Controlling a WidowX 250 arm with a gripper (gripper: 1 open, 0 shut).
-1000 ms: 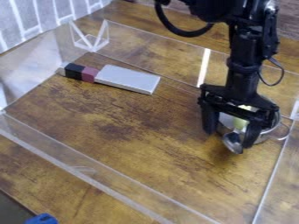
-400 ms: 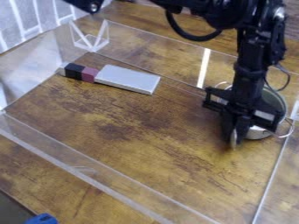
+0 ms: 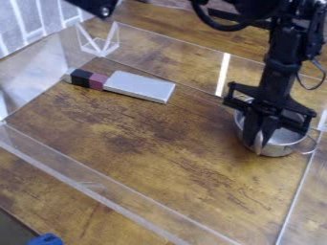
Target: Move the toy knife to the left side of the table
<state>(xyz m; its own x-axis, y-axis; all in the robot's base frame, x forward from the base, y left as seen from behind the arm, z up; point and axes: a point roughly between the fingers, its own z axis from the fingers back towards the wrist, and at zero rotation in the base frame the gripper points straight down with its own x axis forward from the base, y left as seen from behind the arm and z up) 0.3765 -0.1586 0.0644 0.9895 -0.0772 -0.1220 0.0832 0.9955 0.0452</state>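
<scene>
Brown wood-grain table (image 3: 128,158), grey slab (image 3: 140,86) with dark maroon end.

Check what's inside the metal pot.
Inside the pot, the black gripper hangs over the opening and hides much of the interior. A small silvery tip shows beneath its fingers; whether anything else lies in there can't be seen.

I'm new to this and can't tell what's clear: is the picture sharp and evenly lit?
In the camera view, soft overall; glare pales the clear wall on the left side; the black pincer merges into dark shapes, its tip details lost.
</scene>
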